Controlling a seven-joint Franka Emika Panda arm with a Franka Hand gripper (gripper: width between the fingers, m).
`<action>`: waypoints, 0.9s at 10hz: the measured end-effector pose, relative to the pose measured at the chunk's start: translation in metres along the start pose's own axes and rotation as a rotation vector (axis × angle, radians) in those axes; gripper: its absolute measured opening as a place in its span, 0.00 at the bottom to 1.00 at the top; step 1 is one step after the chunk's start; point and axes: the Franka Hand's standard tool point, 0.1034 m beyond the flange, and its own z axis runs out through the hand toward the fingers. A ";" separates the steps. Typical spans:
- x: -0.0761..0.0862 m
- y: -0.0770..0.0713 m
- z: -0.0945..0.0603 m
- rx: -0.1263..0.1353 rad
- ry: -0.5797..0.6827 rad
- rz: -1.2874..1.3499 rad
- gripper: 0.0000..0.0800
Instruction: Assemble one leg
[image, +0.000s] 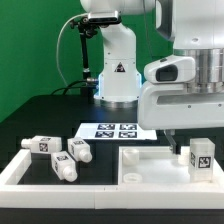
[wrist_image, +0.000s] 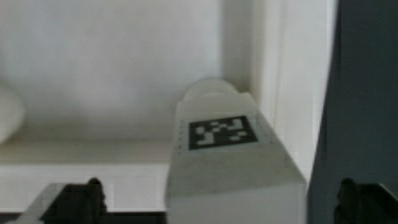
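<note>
Leg (image: 199, 157) — upright at tray's (image: 135, 170) rim, beneath gripper (image: 185, 148).

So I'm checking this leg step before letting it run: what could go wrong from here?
1. In the wrist view the gripper straddles the leg, but its fingertips barely show. They have yet to grip, so the leg may slip or tilt.
2. The leg stands close to the tray's raised rim; a skewed descent might catch it.
3. Three spare legs lie loose nearby, and a wide swing could scatter them.
</note>
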 end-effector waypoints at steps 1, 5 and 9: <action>0.000 0.001 0.000 -0.004 0.001 -0.016 0.66; 0.000 0.000 0.000 -0.001 0.001 0.234 0.36; 0.000 0.000 0.000 0.014 -0.028 1.045 0.36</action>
